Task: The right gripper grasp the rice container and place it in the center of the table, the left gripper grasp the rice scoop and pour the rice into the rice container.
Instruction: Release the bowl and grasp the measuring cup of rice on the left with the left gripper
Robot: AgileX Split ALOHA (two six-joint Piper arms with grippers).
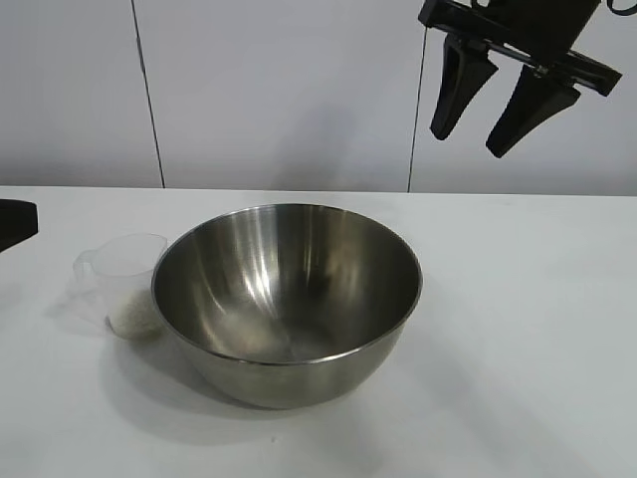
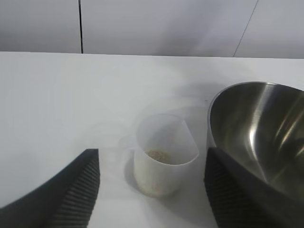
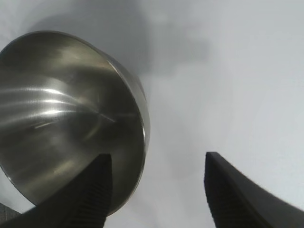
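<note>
The rice container (image 1: 287,299), a large shiny steel bowl, stands on the white table (image 1: 518,329) near its middle and shows no rice inside. The rice scoop (image 1: 124,282), a frosted plastic cup with rice (image 1: 134,316) at its bottom, stands upright against the bowl's left side. My right gripper (image 1: 471,127) hangs open and empty high above the table, up and to the right of the bowl. My left gripper (image 2: 152,164) is open, low over the table, with the scoop (image 2: 164,159) just ahead between its fingers (image 2: 78,190). The bowl (image 2: 259,128) also shows in the left wrist view and the right wrist view (image 3: 61,114).
A pale panelled wall (image 1: 279,90) runs behind the table. Only a black bit of the left arm (image 1: 15,221) shows at the exterior view's left edge. Bare tabletop lies to the right of the bowl and in front of it.
</note>
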